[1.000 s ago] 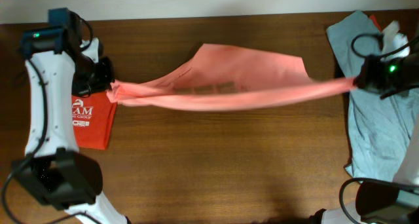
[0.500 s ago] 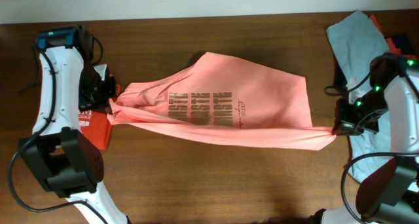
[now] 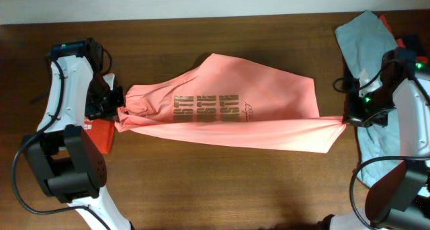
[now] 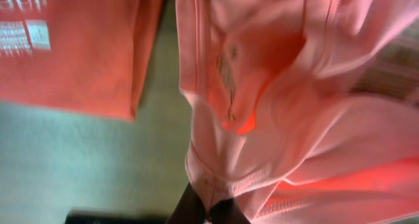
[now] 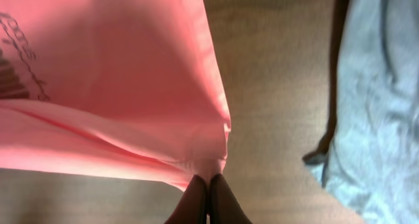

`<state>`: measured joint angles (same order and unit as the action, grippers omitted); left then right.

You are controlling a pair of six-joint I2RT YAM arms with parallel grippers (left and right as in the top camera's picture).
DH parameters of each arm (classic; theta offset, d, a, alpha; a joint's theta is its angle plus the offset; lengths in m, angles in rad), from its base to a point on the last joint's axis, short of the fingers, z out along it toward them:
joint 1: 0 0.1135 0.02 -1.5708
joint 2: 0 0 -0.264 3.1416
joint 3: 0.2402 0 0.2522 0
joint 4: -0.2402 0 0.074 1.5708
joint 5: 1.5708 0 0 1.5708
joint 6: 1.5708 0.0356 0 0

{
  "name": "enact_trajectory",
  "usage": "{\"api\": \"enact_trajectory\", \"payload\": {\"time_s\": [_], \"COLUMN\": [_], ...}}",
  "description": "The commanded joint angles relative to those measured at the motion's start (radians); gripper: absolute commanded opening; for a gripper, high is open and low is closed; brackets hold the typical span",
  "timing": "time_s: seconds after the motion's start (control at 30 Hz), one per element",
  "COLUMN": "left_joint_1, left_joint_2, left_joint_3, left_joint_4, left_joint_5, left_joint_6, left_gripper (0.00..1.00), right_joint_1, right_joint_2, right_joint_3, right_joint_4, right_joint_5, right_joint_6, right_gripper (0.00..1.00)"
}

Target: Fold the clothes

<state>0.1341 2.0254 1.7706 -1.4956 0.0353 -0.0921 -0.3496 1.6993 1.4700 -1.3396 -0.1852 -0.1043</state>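
Overhead, shirt: The pink shirt is soft and salmon colored. It is pulled long from left to right, with its near edge tight and its far part spread wide.
Overhead, writing: Gold block letters sit in rows on the chest. They are large, but partly hidden by a fold.
Overhead, left gripper: The left gripper is pinched tight on the shirt's left end.
Overhead, right gripper: The right gripper is pinched tight on the shirt's right end.
Overhead, other clothes: A red shirt peeks out on the left, under the left arm. A grey shirt lies on the right side of the brown table.

Left wrist, shirt: The pink shirt hangs in bunched folds, with a stitched hem.
Left wrist, gripper: The left gripper squeezes the hem between its dark fingers.
Left wrist, writing: The red shirt lies flat to one side. Its white writing is cut off by the edge and blurry.

Right wrist, shirt: The pink shirt comes down to a pinched corner.
Right wrist, gripper: The right gripper holds that corner, fingers closed together.
Right wrist, writing: Thin dark letters show at the edge, too cut off to read.
Right wrist, other: The grey shirt lies near, apart from the pink one.
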Motion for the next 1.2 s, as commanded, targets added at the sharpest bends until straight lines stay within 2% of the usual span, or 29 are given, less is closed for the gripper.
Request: {"api": "enact_trajectory", "payload": {"time_s": [0.0, 0.33, 0.63, 0.93, 1.17], "left_joint_1": [-0.003, -0.016, -0.023, -0.022, -0.02], "left_joint_2": [0.005, 0.005, 0.005, 0.005, 0.005], "left_joint_3": [-0.005, -0.007, -0.069, -0.23, -0.239], "left_joint_4": [0.055, 0.097, 0.088, 0.153, 0.183], "left_joint_5": [-0.013, -0.006, -0.018, -0.085, -0.138], "left_joint_6": [-0.034, -0.053, -0.052, -0.058, -0.083], "left_gripper": [0.0, 0.0, 0.0, 0.0, 0.0], "right_joint_1": [0.04, 0.154, 0.152, 0.153, 0.152], "right_joint_2": [-0.002, 0.034, 0.14, 0.256, 0.288], "right_joint_3": [0.004, 0.003, 0.003, 0.003, 0.003], "right_joint_4": [0.024, 0.103, 0.254, 0.282, 0.32], "right_joint_5": [-0.003, 0.083, 0.119, 0.119, 0.119], "right_joint_6": [0.003, 0.013, 0.041, 0.041, 0.042], "right_gripper": [0.04, 0.05, 0.05, 0.04, 0.04]}}
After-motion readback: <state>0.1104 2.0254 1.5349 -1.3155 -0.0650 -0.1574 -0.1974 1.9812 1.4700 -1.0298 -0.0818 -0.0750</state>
